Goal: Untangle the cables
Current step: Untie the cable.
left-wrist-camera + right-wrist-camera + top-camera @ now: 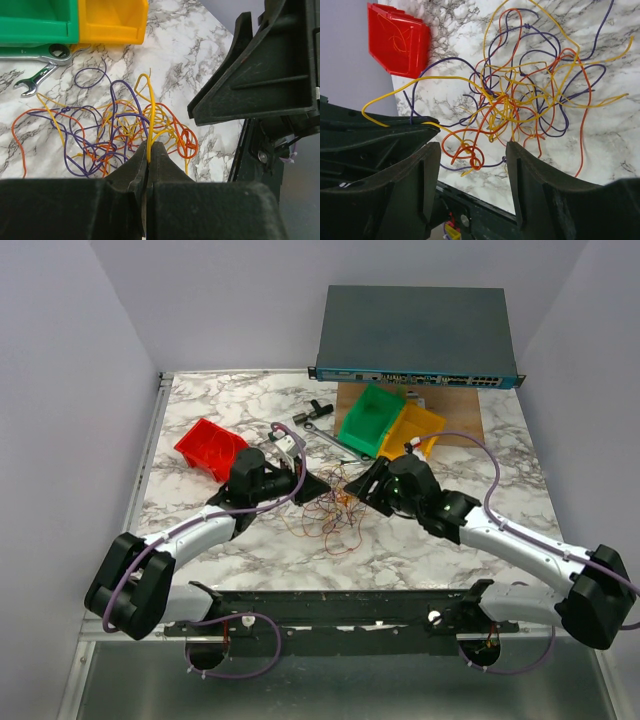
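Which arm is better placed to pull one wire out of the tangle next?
Likely the left. The left gripper is shut on a yellow wire rising from the tangle; the right gripper is open and holds nothing.

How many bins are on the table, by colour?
red bin: 1
green bin: 1
yellow bin: 1
Total: 3
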`<state>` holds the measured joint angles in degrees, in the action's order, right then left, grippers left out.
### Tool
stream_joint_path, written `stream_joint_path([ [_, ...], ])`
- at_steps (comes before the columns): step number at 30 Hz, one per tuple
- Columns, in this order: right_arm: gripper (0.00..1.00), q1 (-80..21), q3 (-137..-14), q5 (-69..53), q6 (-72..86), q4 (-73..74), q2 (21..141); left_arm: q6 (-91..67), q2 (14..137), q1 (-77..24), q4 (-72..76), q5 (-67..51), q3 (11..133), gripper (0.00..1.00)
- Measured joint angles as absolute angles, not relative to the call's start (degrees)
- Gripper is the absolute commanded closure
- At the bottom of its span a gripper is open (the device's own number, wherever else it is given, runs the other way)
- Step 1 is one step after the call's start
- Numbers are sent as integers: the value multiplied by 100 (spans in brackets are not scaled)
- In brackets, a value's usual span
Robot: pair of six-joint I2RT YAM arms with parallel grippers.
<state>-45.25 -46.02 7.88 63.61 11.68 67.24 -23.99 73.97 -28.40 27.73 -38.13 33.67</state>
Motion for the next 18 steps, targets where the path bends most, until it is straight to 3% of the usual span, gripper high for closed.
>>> stream_joint_path([
  [12,48,-4525,-4508,596,7100,510,7185,-2379,7349,-2840,3020,-3813,3315,100],
  [16,65,-4525,-4508,539,7194,425,7387,-2375,7288,-2840,3035,-3809,3291,100],
  [18,81,-4525,-4508,543,7210,425,7389,-2373,7262,-2840,3035,-3802,3286,100],
])
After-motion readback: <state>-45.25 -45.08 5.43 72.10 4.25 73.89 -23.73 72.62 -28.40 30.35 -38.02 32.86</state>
